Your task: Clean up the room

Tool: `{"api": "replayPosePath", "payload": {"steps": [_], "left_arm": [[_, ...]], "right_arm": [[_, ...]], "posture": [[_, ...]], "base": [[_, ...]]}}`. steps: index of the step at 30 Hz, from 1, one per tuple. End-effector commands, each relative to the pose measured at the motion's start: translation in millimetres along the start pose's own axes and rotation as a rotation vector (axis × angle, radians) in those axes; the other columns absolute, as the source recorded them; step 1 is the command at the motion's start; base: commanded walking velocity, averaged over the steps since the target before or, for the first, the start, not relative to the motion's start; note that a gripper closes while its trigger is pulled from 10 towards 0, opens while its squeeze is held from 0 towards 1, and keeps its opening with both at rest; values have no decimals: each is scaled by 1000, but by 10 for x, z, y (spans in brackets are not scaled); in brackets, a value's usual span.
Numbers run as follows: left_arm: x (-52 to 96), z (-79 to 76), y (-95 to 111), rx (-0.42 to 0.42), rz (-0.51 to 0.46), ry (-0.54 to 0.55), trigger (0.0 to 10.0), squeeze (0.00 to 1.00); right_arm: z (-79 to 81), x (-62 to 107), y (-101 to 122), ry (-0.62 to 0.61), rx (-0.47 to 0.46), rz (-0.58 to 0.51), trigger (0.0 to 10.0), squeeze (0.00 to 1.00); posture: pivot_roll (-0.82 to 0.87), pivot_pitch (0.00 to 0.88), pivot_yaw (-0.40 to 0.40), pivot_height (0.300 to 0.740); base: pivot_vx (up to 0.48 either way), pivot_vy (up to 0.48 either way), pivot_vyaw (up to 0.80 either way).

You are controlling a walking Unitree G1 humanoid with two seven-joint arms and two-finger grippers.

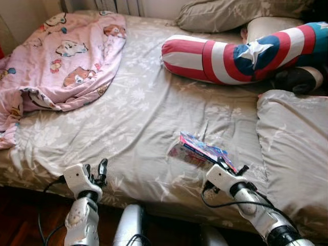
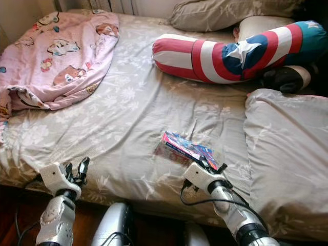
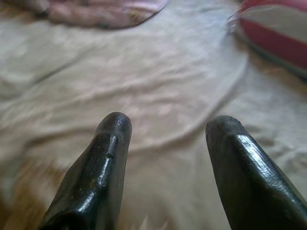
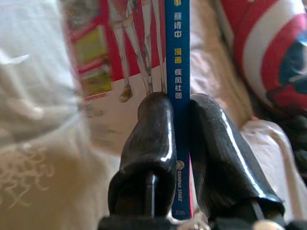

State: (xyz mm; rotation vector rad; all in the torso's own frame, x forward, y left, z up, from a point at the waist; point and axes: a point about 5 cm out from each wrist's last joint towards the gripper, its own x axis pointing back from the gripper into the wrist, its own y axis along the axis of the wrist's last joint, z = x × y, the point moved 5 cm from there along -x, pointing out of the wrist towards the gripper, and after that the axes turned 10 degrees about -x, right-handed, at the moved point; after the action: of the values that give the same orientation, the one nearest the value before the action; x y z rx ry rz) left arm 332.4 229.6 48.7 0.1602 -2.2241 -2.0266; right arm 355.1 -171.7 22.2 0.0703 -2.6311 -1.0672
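A thin comic book (image 1: 204, 148) with a blue spine (image 4: 178, 72) and a red and pink cover is held tilted above the beige bed sheet (image 1: 143, 107), near the front edge. My right gripper (image 1: 225, 165) is shut on its near end; in the right wrist view both fingers (image 4: 148, 139) pinch the spine. My left gripper (image 1: 98, 169) hovers open over the bed's front edge at the left, nothing between its fingers (image 3: 100, 163).
A pink cartoon blanket (image 1: 61, 56) lies crumpled at the back left. A red, white and blue star bolster (image 1: 241, 54) and pillows (image 1: 225, 15) sit at the back right. A grey folded duvet (image 1: 294, 148) fills the right. Dark wooden floor (image 1: 20, 220) lies below.
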Motion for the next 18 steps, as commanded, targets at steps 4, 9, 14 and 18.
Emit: {"api": "replayPosePath", "payload": {"steps": [4, 9, 14, 18], "left_arm": [[16, -10, 3, 1, -2, 0, 10000, 0], [30, 6, 7, -4, -4, 1, 10000, 0], [63, 52, 12, -13, -3, 1, 10000, 0], [90, 103, 30, -28, -5, 6, 10000, 0]], "right_arm": [[-301, -39, -8, -132, 11, 5, 10000, 0], [-541, -79, -9, -192, 120, 12, 10000, 0], [-593, -118, -20, -149, 269, 14, 10000, 0], [-652, -163, 8, -130, 349, 17, 10000, 0]], "posture": [[54, 175, -34, 647], [64, 178, -27, 647], [79, 181, -18, 647], [95, 195, -10, 647]], "base": [[0, 0, 0], [0, 0, 0], [0, 0, 0], [0, 0, 0]]}}
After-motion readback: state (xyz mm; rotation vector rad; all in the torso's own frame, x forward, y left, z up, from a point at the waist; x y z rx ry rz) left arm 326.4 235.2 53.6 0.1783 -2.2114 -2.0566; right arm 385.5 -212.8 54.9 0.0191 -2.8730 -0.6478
